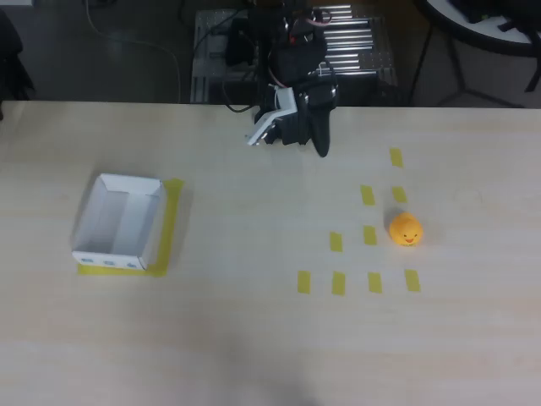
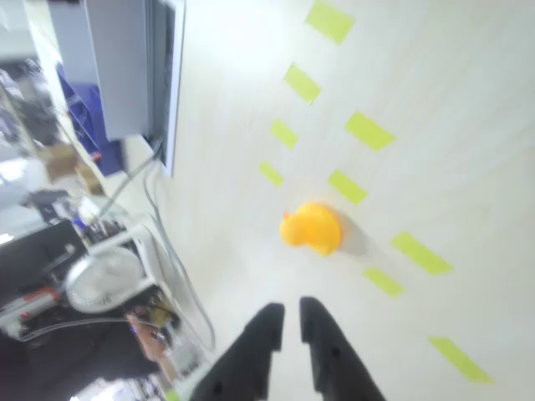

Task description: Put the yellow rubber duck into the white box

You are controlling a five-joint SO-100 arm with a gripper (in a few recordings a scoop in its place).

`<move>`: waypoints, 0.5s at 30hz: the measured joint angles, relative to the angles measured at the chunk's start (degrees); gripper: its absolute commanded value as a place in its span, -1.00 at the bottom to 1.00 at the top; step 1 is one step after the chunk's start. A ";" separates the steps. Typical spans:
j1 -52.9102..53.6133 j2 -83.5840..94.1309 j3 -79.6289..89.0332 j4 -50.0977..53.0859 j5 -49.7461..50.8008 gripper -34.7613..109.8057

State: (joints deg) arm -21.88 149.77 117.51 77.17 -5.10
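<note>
The yellow rubber duck [image 1: 406, 229] sits on the table at the right among yellow tape strips, small and orange-yellow with an orange beak. In the wrist view the duck [image 2: 312, 227] lies ahead of the black fingertips, well apart from them. The white box [image 1: 120, 222] stands at the left on a yellow tape frame, open at the top, with blue marks on its near outer side. My gripper [image 1: 319, 145] hangs near the table's far edge, above centre, far from both. In the wrist view the gripper [image 2: 292, 316] shows its two black fingers almost together with nothing between them.
Several flat yellow tape strips [image 1: 369, 235] lie around the duck in rows. Behind the table's far edge stands dark equipment with cables [image 1: 296, 42]. The wrist view shows a monitor [image 2: 134, 67] and clutter beyond the table.
</note>
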 measured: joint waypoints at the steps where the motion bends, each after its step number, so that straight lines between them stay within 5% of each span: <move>1: -0.88 -2.55 -2.46 0.88 -0.09 -0.52; 6: -5.36 -14.85 -10.02 4.31 -3.16 -0.45; 13: -9.49 -26.10 -13.01 6.86 -11.43 0.20; 15: -10.63 -28.13 -13.01 7.21 -14.15 0.24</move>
State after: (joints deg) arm -32.52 121.64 104.50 84.38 -19.25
